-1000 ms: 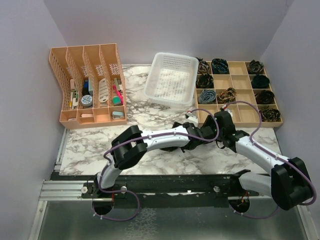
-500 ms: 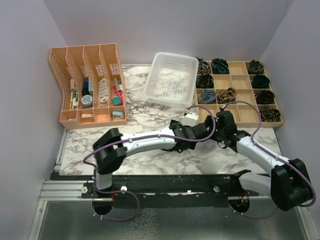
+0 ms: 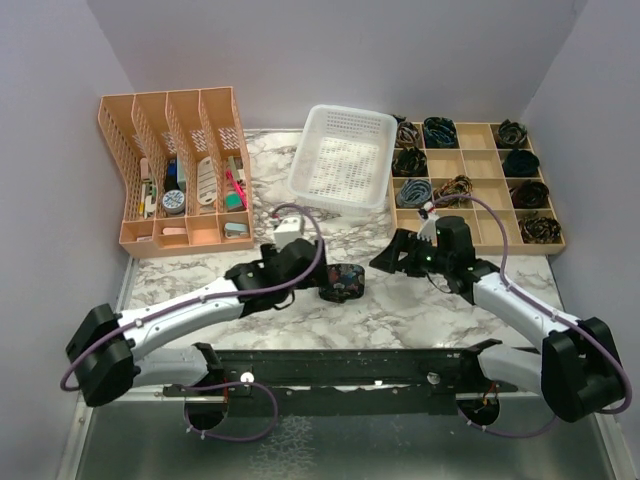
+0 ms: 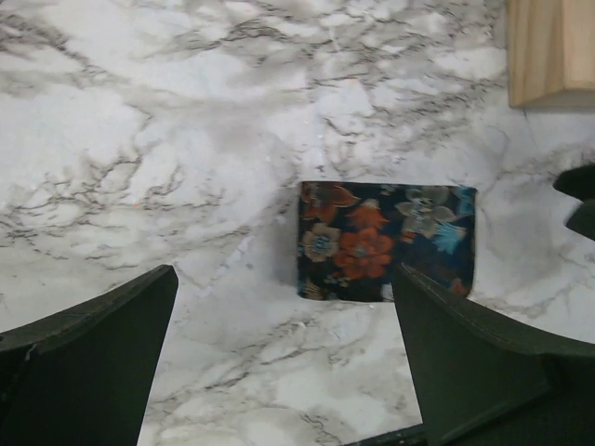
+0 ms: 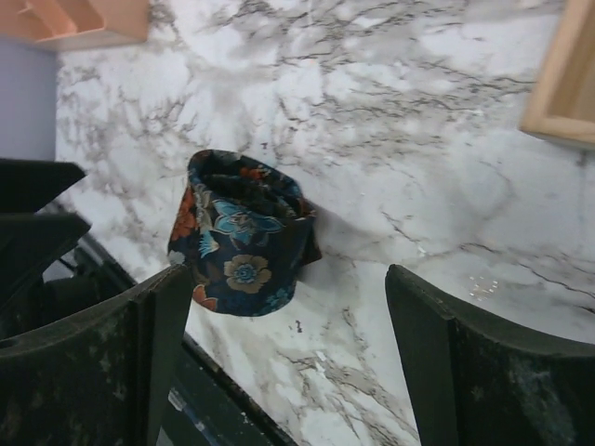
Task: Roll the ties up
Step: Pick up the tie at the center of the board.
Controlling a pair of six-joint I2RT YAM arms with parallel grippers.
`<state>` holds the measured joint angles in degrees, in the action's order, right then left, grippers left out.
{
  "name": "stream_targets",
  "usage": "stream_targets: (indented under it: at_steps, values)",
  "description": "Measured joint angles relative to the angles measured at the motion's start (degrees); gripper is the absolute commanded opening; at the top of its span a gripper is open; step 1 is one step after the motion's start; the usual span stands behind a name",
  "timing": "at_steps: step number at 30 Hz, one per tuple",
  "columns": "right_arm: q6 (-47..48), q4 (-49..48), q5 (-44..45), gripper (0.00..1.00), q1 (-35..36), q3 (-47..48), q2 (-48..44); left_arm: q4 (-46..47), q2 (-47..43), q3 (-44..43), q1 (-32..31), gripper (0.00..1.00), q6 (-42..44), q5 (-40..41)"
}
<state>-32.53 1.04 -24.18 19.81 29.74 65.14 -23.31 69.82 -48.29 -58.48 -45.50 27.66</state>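
A rolled tie (image 3: 346, 282) of dark fabric with red, blue and tan flowers stands alone on the marble table, free of both grippers. It shows ahead of my left fingers in the left wrist view (image 4: 384, 241) and at left centre in the right wrist view (image 5: 240, 232). My left gripper (image 3: 318, 280) is open and empty just left of the roll. My right gripper (image 3: 390, 258) is open and empty just right of it.
A wooden divided tray (image 3: 478, 226) at back right holds several rolled ties (image 3: 438, 130). A white plastic basket (image 3: 343, 158) stands at back centre. An orange desk organiser (image 3: 176, 172) with stationery stands at back left.
My left arm has drawn back to the left and my right gripper has moved up; both let go of the rolled tie, which now stands uncovered on the table.
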Motion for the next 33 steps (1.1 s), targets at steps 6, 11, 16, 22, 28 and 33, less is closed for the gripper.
stream_targets:
  at_steps: [6,11,16,22,28,33]
  values:
    - [-0.5,-4.2,-6.2,0.96,2.4,1.4,4.9,8.3,-10.9,14.9,9.8,0.99,-0.7,-8.7]
    - [-0.7,-4.4,-7.3,0.97,6.3,4.9,11.3,15.4,-12.9,20.4,16.2,0.99,-1.1,-17.0]
    - [-0.6,-4.3,-7.5,0.97,8.4,7.0,16.0,21.3,-12.9,23.9,20.4,0.99,-2.3,-23.5]
    - [-0.6,-4.3,-8.5,0.97,8.5,7.5,18.1,25.9,-12.9,25.9,22.4,0.99,-3.4,-28.7]
    - [-0.4,-4.1,-8.9,0.95,8.7,8.9,20.2,32.2,-12.5,29.9,23.6,0.99,-5.8,-31.5]
    - [-0.4,-4.1,-8.9,0.84,8.7,9.2,22.3,35.8,-9.5,31.3,24.0,0.99,-7.6,-33.9]
